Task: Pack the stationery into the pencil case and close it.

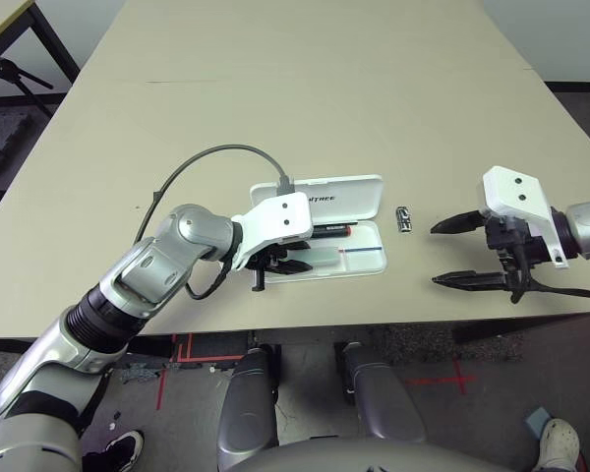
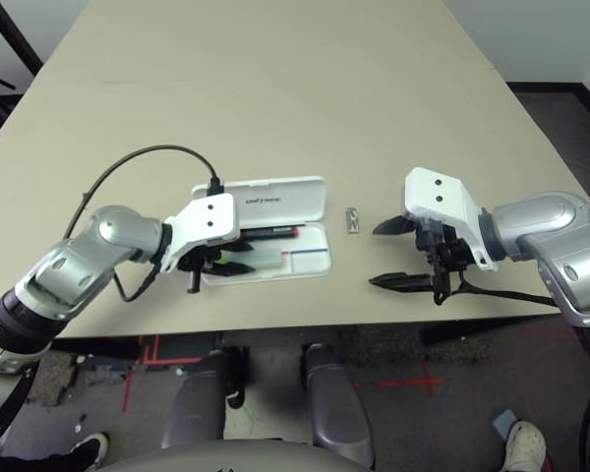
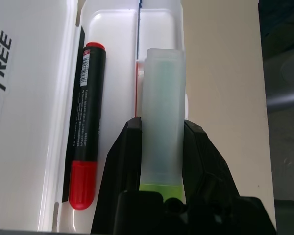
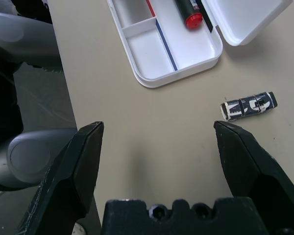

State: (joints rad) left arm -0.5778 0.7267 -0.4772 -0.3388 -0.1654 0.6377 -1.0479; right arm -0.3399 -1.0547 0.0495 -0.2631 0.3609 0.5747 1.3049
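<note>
Marker (image 3: 87, 122) in open case (image 4: 170, 77). Your left claw (image 3: 161, 122) pinches the bar (image 3: 162, 112) over its near compartments; right claw (image 4: 159, 125) spread. Left: release bar, pack clip (image 4: 249, 105) from counter (image 4: 152, 112), shut lid (image 1: 344, 197).

Lighting is even and moderately bright; soft highlights show on the pencil case (image 3: 115, 29). A faint, diffuse shadow lies on the worktop (image 4: 142, 161). The floor (image 1: 305, 393) appears darker.
</note>
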